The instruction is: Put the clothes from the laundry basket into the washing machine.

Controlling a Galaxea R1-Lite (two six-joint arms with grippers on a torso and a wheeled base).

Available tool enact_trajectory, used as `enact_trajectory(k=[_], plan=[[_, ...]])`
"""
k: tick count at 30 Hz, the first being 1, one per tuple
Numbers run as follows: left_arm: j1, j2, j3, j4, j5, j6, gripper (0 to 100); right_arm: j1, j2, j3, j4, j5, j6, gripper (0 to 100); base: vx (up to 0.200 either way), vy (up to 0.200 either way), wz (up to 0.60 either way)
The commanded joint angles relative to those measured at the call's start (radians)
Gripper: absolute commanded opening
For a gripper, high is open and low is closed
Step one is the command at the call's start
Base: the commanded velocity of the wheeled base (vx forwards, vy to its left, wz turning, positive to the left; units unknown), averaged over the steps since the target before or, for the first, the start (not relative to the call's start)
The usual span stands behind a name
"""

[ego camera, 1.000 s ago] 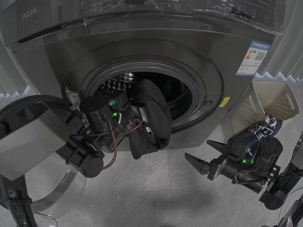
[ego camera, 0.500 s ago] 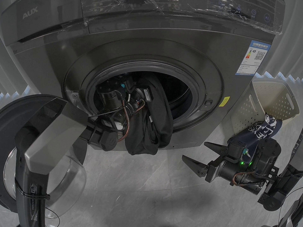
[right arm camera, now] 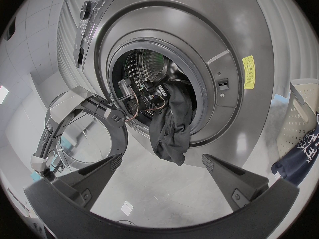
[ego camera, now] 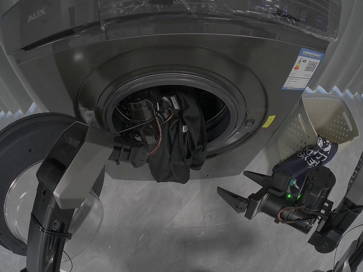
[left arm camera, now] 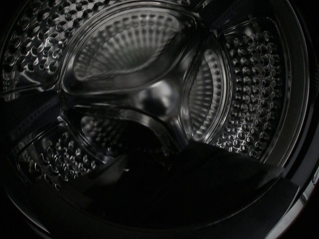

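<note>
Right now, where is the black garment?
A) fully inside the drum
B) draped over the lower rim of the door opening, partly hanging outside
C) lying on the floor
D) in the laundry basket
B: the black garment lies across the lower rim of the washing machine opening, and its lower end dangles down the front panel outside the drum.

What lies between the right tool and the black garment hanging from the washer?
Bare floor only, between right tool and black garment, in the right wrist view.
</note>
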Motion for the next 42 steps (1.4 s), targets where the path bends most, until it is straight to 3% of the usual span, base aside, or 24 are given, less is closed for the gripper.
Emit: enact_trajectory(k=[1, 6, 10, 13, 20, 21, 26, 31, 34, 37, 41, 42], plan=[[-0.007, -0.032, 0.112, 0.005, -0.008, -0.013, 100, 0.001, 0.003, -0.002, -0.001, 0.001, 0.000, 100, 0.000, 0.000, 0.00], [-0.019, -0.122, 0.279, -0.001, -0.060, -0.013, 100, 0.001, 0.000, -0.002, -0.001, 0.001, 0.000, 100, 0.000, 0.000, 0.00], [-0.045, -0.213, 0.423, 0.046, -0.135, -0.015, 100, 0.001, 0.002, -0.007, -0.001, 0.001, 0.000, 100, 0.000, 0.000, 0.00], [-0.061, -0.230, 0.478, 0.099, -0.161, -0.013, 100, 0.005, 0.000, -0.011, -0.001, 0.001, 0.000, 100, 0.000, 0.000, 0.00], [-0.071, -0.161, 0.474, 0.126, -0.167, -0.009, 100, 0.024, -0.003, -0.014, -0.001, -0.019, 0.001, 100, 0.000, 0.000, 0.00], [-0.071, -0.151, 0.474, 0.134, -0.167, -0.004, 0, 0.024, -0.005, -0.014, -0.001, -0.021, 0.003, 100, 0.000, 0.000, 0.00], [-0.070, -0.116, 0.440, 0.154, -0.169, -0.004, 0, 0.030, -0.005, -0.016, -0.001, -0.022, 0.007, 100, 0.000, 0.000, 0.00], [-0.059, -0.085, 0.307, 0.148, -0.153, -0.013, 0, 0.030, -0.005, -0.017, -0.001, -0.022, 0.007, 100, 0.000, 0.000, 0.00], [-0.036, -0.053, 0.116, 0.134, -0.083, -0.061, 0, 0.030, -0.003, -0.024, -0.001, -0.022, 0.007, 100, 0.000, 0.000, 0.00], [-0.031, -0.036, 0.014, 0.137, -0.066, -0.098, 0, 0.030, 0.000, -0.024, -0.001, -0.022, 0.007, 100, 0.000, 0.000, 0.00], [-0.028, -0.027, 0.001, 0.137, -0.069, -0.099, 0, 0.036, 0.002, -0.022, -0.001, -0.022, 0.009, 100, 0.000, 0.000, 0.00], [-0.028, -0.026, 0.003, 0.135, -0.069, -0.099, 100, 0.035, 0.002, -0.022, -0.001, -0.022, 0.009, 100, 0.000, 0.000, 0.00]])
